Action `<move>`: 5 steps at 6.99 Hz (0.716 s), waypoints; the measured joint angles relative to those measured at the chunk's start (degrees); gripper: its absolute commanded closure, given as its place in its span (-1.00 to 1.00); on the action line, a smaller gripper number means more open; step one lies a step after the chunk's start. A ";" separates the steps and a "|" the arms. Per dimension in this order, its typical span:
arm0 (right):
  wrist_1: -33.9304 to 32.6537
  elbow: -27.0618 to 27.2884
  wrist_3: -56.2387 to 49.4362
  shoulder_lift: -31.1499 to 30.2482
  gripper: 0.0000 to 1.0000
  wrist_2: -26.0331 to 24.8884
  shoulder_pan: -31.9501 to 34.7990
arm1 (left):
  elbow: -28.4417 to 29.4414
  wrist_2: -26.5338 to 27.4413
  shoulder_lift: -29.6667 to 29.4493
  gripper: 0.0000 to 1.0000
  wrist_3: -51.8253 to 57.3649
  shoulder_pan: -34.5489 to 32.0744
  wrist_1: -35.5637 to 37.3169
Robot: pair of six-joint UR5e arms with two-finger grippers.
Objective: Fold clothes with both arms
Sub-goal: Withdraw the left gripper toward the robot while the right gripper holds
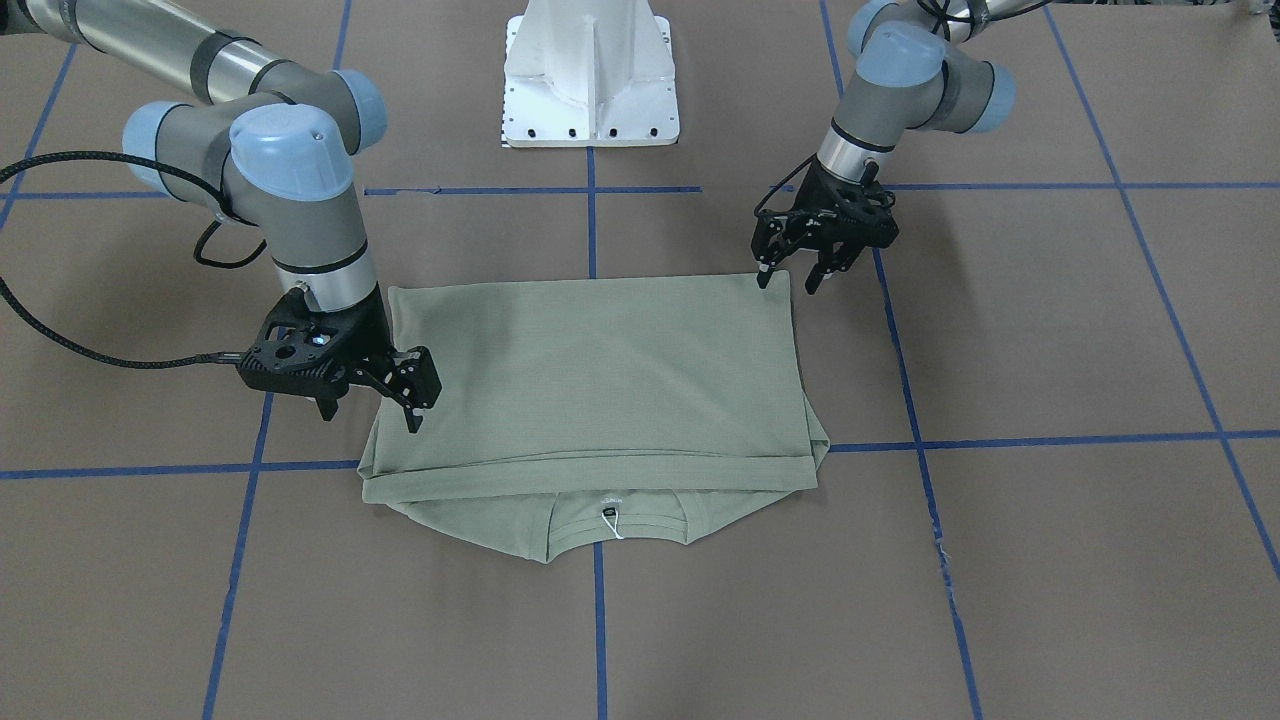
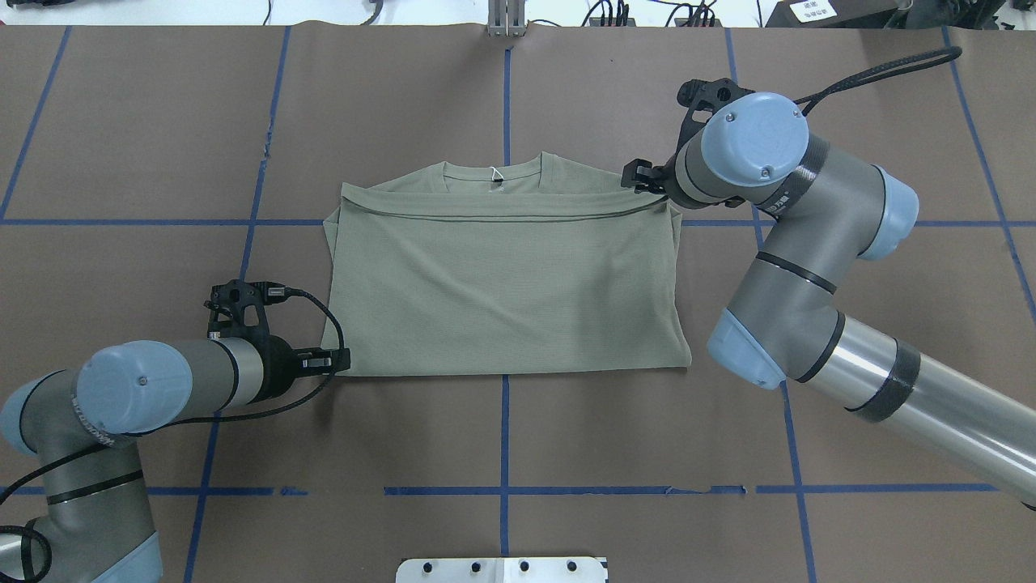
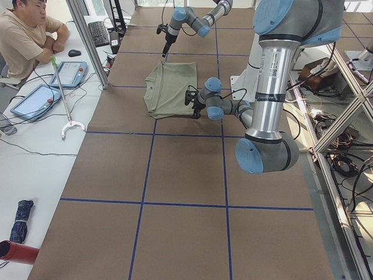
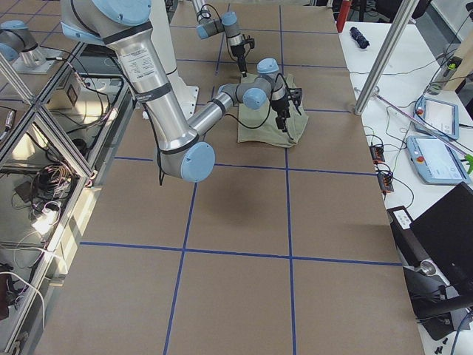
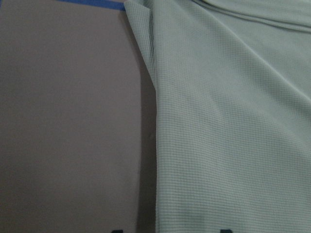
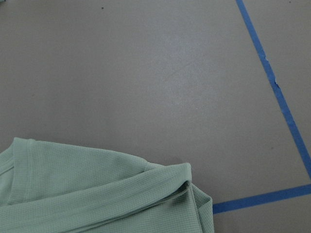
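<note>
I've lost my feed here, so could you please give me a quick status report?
Left hand open at base-side corner of shirt. Right hand open at collar-side corner. Shirt folded, flat, collar showing. Nothing in the way.

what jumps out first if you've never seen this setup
The sage-green shirt lies folded into a flat rectangle in the middle of the brown table, its collar peeking out on the side away from the robot. An open black gripper hangs at each side: the left gripper at the corner nearest the robot, the right gripper by the opposite edge, nearer the collar.
</note>
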 measured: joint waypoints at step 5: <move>-0.05 -0.17 -0.41 0.16 -1.00 0.05 -0.12 | -0.33 0.51 0.14 1.00 -0.37 1.08 0.11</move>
